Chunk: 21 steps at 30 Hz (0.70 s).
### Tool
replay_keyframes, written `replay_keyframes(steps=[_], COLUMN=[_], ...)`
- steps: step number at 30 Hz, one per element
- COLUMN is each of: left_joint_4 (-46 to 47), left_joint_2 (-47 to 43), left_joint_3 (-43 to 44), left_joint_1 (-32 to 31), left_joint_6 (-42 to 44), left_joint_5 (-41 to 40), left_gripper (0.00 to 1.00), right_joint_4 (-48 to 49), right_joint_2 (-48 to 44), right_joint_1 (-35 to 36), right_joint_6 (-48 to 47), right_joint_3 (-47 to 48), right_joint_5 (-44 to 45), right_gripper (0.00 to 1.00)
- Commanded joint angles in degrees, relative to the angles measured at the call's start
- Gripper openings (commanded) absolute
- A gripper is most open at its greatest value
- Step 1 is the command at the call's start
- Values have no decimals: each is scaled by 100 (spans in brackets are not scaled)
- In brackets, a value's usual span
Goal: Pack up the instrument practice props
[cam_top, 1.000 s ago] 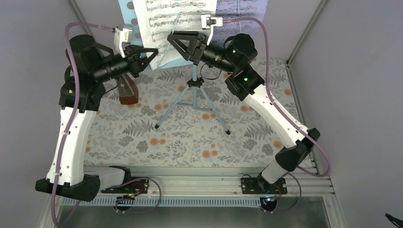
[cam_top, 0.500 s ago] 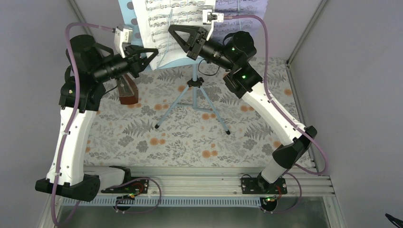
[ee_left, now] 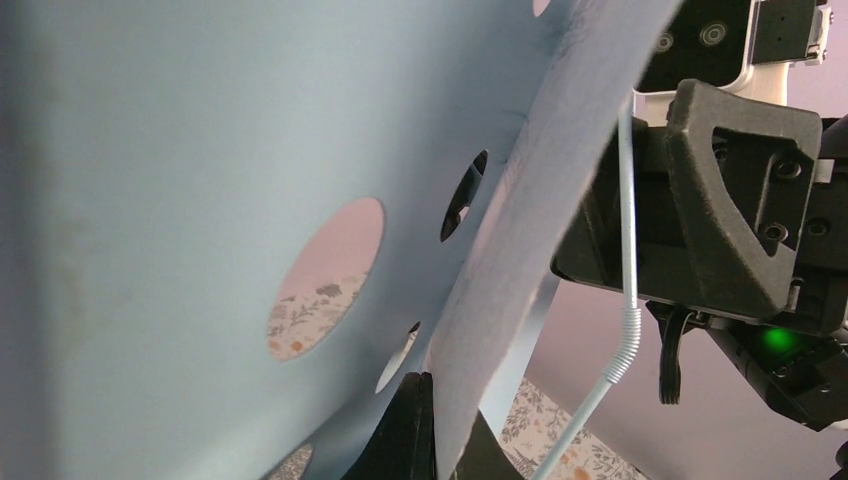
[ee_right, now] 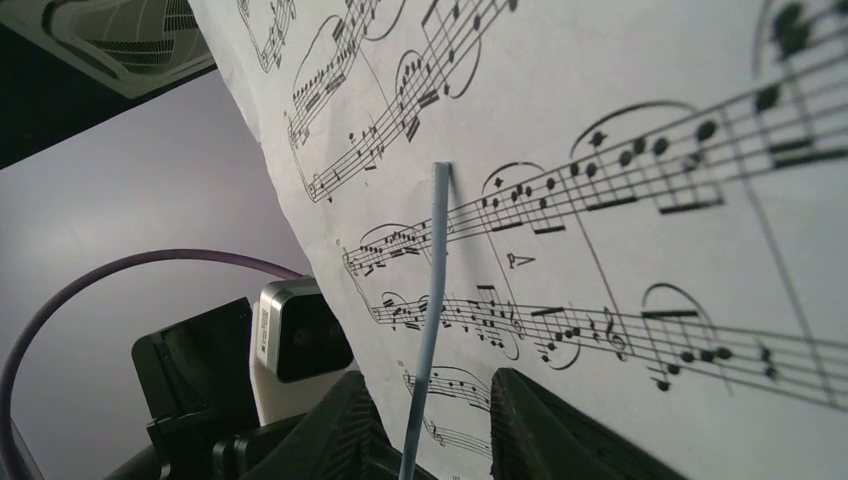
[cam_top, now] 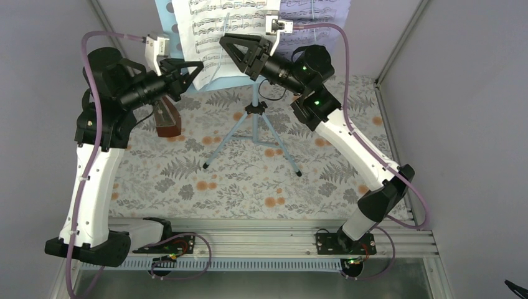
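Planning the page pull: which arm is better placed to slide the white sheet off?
Left. The left pincer is shut on the white sheet; the right pincer straddles the holder wire of the stand, jaws apart.

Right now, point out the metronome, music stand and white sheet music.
metronome [cam_top: 169, 124], top external view, its wooden front face.
music stand [cam_top: 254, 109], top external view, the tripod hub.
white sheet music [cam_top: 208, 25], top external view, the printed staves.

Robot lab cell, plain grey panel walls [cam_top: 473, 124], aluminium mounting rail [cam_top: 249, 246], floral cloth [cam_top: 236, 180] over the bench
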Motion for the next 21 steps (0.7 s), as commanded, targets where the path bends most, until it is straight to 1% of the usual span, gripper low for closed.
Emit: replay_keyframes(steps=[1,5,10,13,16,17,21], left_joint_4=[34,0,-127,-171,-176,-183,-220], left_joint_2=[-13,-18,31,57,35,19,-30], left_joint_3=[3,17,30,-1,-50,-48,-2], left_joint_1=[17,13,10,13,13,17,139], left_joint_6=[-53,-36,58,89,101,112,105], left_joint_5=[63,97,171,229,152,81,-307], left_gripper=[2,2,2,2,2,2,2], right_joint_4=[-71,-36,768,996,1144,1212,1523], right_joint_2=[231,463,555,628,627,601,431], right_joint_1=[54,57,64,60,63,63,63], right_joint_6=[55,145,464,535,482,440,198], right_joint_3=[234,460,349,381,339,304,-5], right_joint_5=[133,-88,-566,-722,-740,-747,-721], right_gripper=[31,30,27,21,6,4,4])
